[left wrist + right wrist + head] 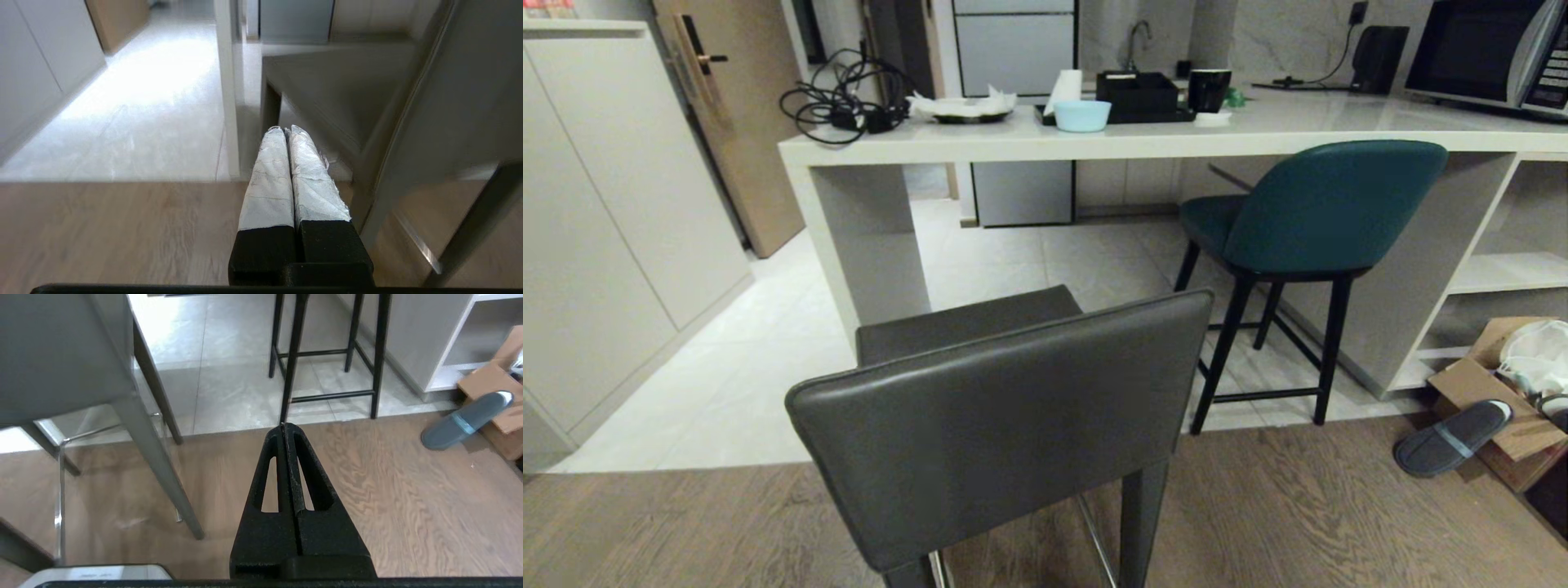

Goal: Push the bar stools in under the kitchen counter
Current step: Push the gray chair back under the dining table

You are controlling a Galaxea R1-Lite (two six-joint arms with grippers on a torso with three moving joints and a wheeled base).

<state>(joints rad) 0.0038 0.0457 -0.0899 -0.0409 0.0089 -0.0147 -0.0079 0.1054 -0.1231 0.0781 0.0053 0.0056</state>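
Left gripper (286, 130): fingers wrapped in white tape, pressed together, holding nothing. It hangs low over the wood floor (122, 228), pointing toward the pale tiles, just beside the dark grey-brown stool (449, 106) and apart from it. Not seen from the head camera.

Right gripper (284, 426): black slotted fingers closed tip to tip, empty. It hangs low over the wood floor on the stool's other side, clear of the stool's angular rear leg (157, 465). Not seen from the head camera.

Dark grey-brown stool (1005, 416): square flat backrest nearest the robot, seat facing the counter, rear legs on the wood floor. It stands well out from the counter, in front of the open gap beside the white end panel (870, 237).

Teal stool (1327, 204): curved backrest, thin black legs, standing on the tiles. Its seat reaches under the slab; its backrest stands just outside the counter edge.

Kitchen counter (1143, 145): pale stone slab on white panels, open white shelves (1507, 273) at the right end. On top: coiled black cables (841, 102), pale blue bowl (1081, 115), black tray (1137, 91), black mug (1208, 90), microwave (1490, 53).

Floor by the shelves: cardboard box (1499, 392), grey slipper (1452, 438) leaning on it.
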